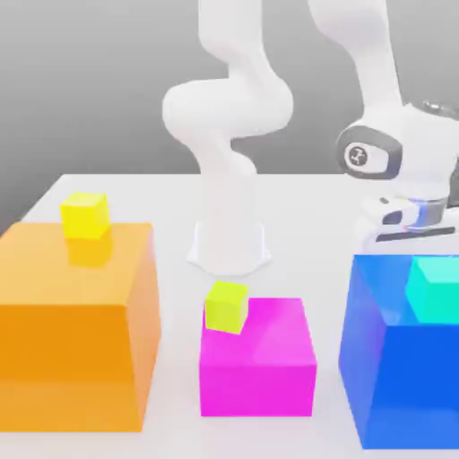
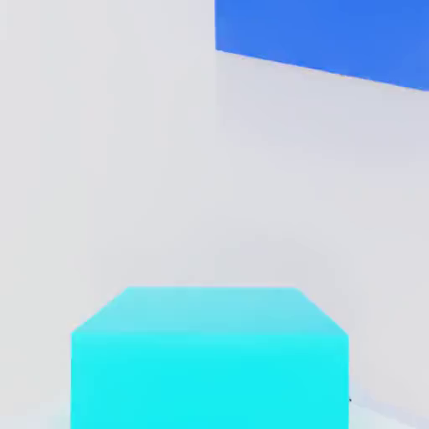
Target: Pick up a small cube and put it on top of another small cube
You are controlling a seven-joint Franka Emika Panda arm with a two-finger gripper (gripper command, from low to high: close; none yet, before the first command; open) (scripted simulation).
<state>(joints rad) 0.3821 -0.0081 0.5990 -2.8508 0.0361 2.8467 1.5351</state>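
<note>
A small cyan cube (image 2: pixel 209 356) sits close under the hand camera. In the exterior view the same cyan cube (image 1: pixel 437 289) is hidden behind the blue box (image 1: pixel 394 359), directly beneath my gripper (image 1: pixel 414 235) at the exterior view's right. The gripper is shut on this cube, and the gripper's lower part is hidden behind the box. A small yellow cube (image 1: pixel 85 215) rests on top of the big orange box (image 1: pixel 76 341). A small yellow-green cube (image 1: pixel 226 307) lies tilted on the magenta box (image 1: pixel 260 363). I cannot tell whether the cyan cube is off the table.
The arm's white base (image 1: pixel 229 238) stands at the middle back of the pale table (image 1: pixel 170 193). Orange, magenta and blue boxes line the front. The blue box (image 2: pixel 323 38) lies close to the hand, with bare table between it and the cyan cube.
</note>
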